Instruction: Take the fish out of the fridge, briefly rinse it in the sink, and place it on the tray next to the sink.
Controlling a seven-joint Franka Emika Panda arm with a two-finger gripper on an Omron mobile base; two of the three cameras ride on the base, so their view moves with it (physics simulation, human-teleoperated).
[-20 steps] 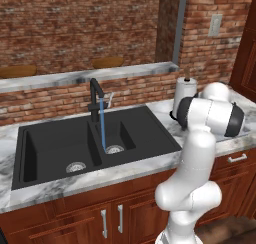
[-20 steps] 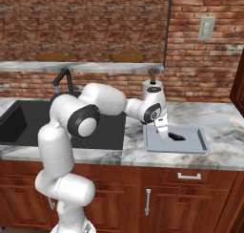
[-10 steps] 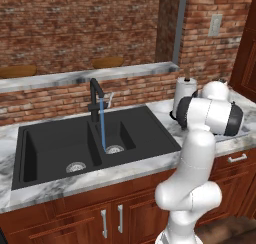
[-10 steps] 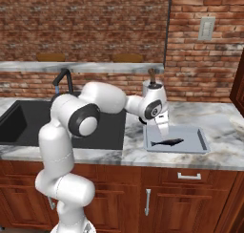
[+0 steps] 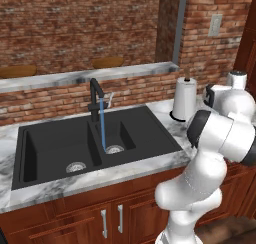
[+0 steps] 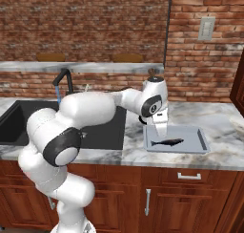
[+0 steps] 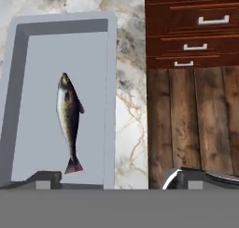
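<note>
1. Gripper (image 6: 162,130) hung above the tray's sink-side end, pointing down; nothing was between its fingers, and how far they stood apart could not be told.
2. Fish (image 6: 166,142) lay flat on the tray (image 6: 200,137), apart from the gripper, at about 5 o'clock from it in the right base view. In the hand view the fish (image 7: 68,120) lay lengthwise, head toward 12 o'clock, tail at 6, near the middle of the tray (image 7: 33,105).
3. Tray sat on the marble counter (image 6: 224,153), just beside the sink (image 5: 80,143).
4. Faucet (image 5: 95,95) ran a blue stream into the right basin.
5. Paper-towel roll (image 5: 184,99) stood at 3 o'clock from the sink.
</note>
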